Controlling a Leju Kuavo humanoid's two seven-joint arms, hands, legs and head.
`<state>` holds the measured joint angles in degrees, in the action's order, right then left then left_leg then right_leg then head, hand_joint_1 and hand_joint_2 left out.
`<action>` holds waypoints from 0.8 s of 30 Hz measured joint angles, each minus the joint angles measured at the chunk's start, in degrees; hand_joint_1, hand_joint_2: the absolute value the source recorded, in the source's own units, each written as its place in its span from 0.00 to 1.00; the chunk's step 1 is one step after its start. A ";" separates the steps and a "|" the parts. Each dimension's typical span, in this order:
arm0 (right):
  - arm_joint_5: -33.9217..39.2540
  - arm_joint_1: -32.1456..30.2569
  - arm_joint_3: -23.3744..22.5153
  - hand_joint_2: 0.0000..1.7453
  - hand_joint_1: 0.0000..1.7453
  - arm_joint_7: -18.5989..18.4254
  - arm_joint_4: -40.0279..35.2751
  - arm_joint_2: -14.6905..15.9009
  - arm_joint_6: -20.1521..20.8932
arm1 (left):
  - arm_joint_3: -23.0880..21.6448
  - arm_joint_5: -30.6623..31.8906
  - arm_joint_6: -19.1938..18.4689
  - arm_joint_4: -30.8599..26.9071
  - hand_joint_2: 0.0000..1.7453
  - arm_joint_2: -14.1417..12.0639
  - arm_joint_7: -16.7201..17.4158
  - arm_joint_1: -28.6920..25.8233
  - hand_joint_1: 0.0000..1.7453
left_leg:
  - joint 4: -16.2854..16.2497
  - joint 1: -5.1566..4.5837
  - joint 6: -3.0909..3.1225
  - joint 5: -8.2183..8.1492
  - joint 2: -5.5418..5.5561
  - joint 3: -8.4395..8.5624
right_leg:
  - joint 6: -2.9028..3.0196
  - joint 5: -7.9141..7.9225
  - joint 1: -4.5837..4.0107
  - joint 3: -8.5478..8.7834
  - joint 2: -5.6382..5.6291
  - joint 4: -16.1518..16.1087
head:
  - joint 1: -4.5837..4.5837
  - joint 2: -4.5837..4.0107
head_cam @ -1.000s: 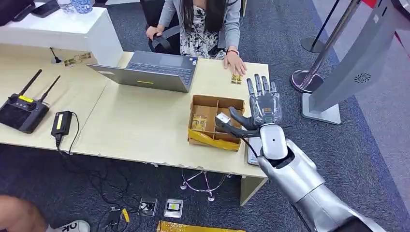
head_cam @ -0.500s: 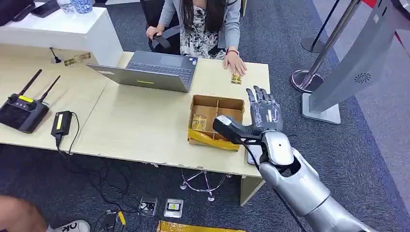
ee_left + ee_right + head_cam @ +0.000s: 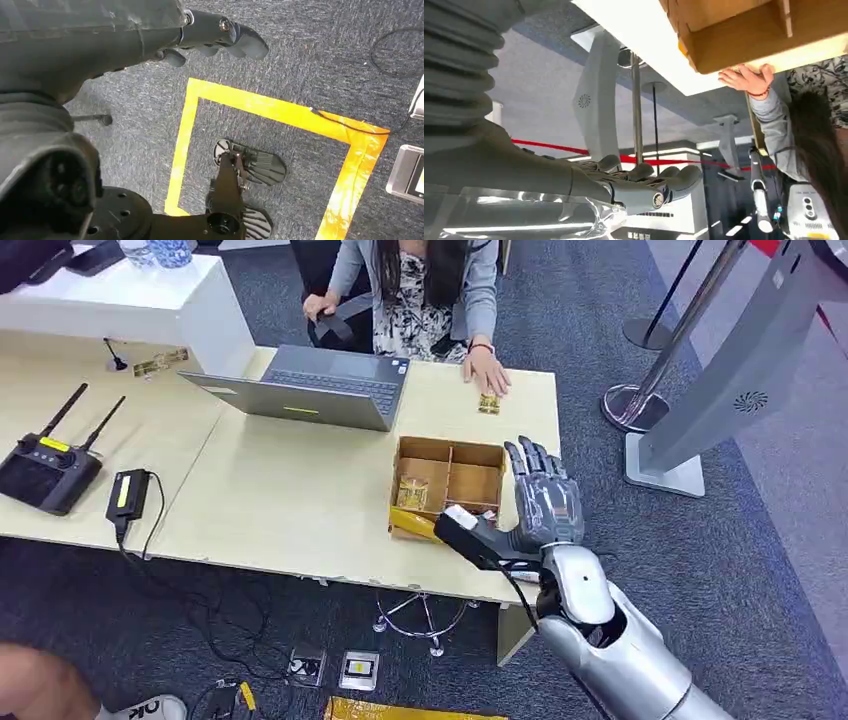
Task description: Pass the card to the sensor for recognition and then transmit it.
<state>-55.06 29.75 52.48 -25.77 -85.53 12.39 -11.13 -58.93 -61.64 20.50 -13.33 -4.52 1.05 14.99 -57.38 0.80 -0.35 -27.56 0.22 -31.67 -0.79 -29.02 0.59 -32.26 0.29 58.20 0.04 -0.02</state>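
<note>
Card [image 3: 413, 492] in box [image 3: 448, 452], left of open robot hand [image 3: 535, 502]

The right hand [image 3: 540, 508] is covering the cardboard box's [image 3: 447, 465] near corner, and the person's hand [image 3: 487, 372] is partly hiding a small card [image 3: 488, 403].

Pale wooden desk [image 3: 290, 510] on dark grey carpet [image 3: 720, 570].

This looks like an office. A person [image 3: 420, 300] sits at a long desk [image 3: 280, 490] with a laptop [image 3: 310, 388] on it. The floor is grey carpet [image 3: 700, 540] with cables [image 3: 190, 630] lying under the desk.
</note>
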 joint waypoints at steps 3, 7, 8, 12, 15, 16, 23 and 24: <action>-1.14 -0.78 0.39 1.00 0.00 0.22 0.48 -0.81 -1.53 | 0.02 0.00 0.15 0.00 0.00 0.02 0.00 0.03 0.00 | 0.00 0.00 0.00 0.00 0.00 0.00 | 0.00 -0.01 0.00 -0.01 -0.01 0.00 | 0.00 0.00; -1.18 -1.26 0.96 1.00 0.00 0.68 2.38 -2.32 -3.01 | 0.02 0.07 0.28 0.00 0.00 0.07 0.00 0.03 0.00 | 0.01 0.00 0.00 0.00 0.00 -0.01 | 0.01 -0.01 0.00 -0.01 0.00 0.00 | 0.00 0.00; -1.18 -1.34 1.07 1.00 0.00 0.76 2.78 -2.73 -3.37 | 0.02 0.11 0.28 0.00 0.00 0.07 0.00 0.03 0.00 | 0.01 0.00 0.00 0.00 0.00 -0.01 | 0.01 -0.01 0.00 -0.01 0.00 0.00 | 0.00 0.00; -1.62 -1.44 1.60 1.00 0.00 1.03 5.12 -4.13 -5.24 | 0.02 0.31 0.28 0.00 0.00 0.11 0.07 0.05 0.00 | 0.01 0.00 0.00 0.00 0.00 -0.01 | 0.01 -0.01 0.00 -0.01 0.01 0.00 | -0.02 0.00; -1.66 -1.44 1.88 1.00 0.00 1.29 7.06 -5.22 -5.85 | 0.02 0.46 0.26 0.00 0.00 0.13 0.17 0.09 0.00 | 0.01 0.00 0.00 0.00 0.00 -0.01 | 0.01 -0.01 0.00 -0.01 0.00 0.00 | 0.00 0.00; -1.66 -1.44 1.94 1.00 0.00 1.48 7.93 -5.66 -5.88 | 0.02 0.44 0.26 0.00 0.00 0.15 0.20 0.10 0.00 | 0.01 0.00 0.00 0.00 0.00 -0.01 | 0.01 -0.01 0.00 -0.01 0.01 0.00 | 0.00 0.00; -1.70 -1.34 2.62 1.00 0.00 2.75 12.85 -8.96 -6.12 | 0.02 0.68 0.11 0.00 0.00 0.28 0.22 0.22 0.00 | 0.01 0.01 0.00 0.00 0.00 -0.01 | 0.01 -0.01 -0.01 -0.01 0.01 0.00 | 0.00 0.00; -1.70 -1.28 2.64 1.00 0.00 2.82 13.46 -9.35 -6.14 | 0.02 0.81 0.07 -0.02 0.00 0.31 0.22 0.24 0.00 | 0.01 0.01 0.00 0.00 0.00 -0.01 | 0.01 -0.01 -0.01 -0.01 0.00 0.00 | 0.00 0.00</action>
<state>-56.76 28.47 55.12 -22.95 -72.07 3.04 -17.27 -58.90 -60.83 20.57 -13.35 -4.22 1.27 15.23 -57.37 0.81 -0.35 -27.56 0.22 -31.68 -0.78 -29.03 0.57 -32.27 0.30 58.20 0.04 -0.02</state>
